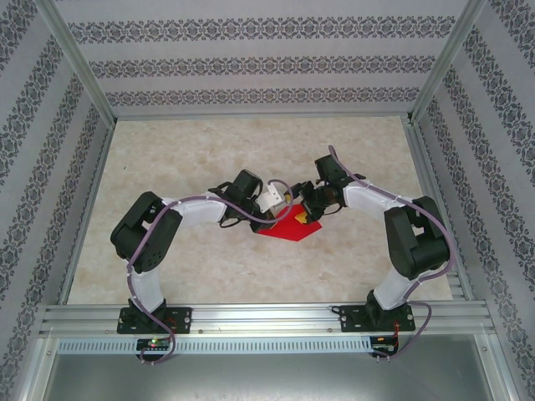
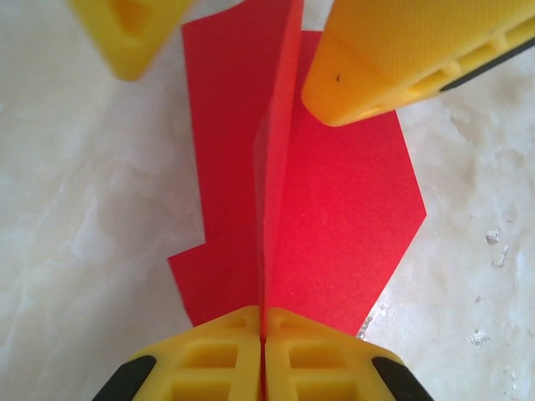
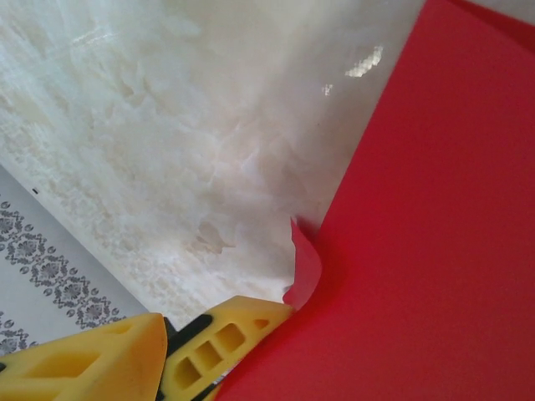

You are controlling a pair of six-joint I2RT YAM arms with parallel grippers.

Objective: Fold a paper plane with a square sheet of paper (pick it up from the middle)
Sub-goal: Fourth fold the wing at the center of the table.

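The red paper (image 1: 288,230) lies partly folded at the table's middle, where both arms meet. In the left wrist view its centre crease (image 2: 272,167) stands upright, with a flap (image 2: 343,225) spread flat on either side. My left gripper (image 2: 263,342) is shut on the near end of that crease. My right gripper (image 1: 304,212) is open, its two yellow fingers (image 2: 393,67) standing apart on either side of the crease's far end. In the right wrist view one yellow finger (image 3: 226,334) touches the paper's edge beside a small curled corner (image 3: 305,267); the other finger is clear of the sheet.
The marble-patterned tabletop (image 1: 192,159) spreads around the paper. Patterned walls (image 1: 251,58) and metal frame posts (image 1: 79,63) enclose it on three sides. A metal rail (image 1: 267,317) carrying both arm bases runs along the near edge.
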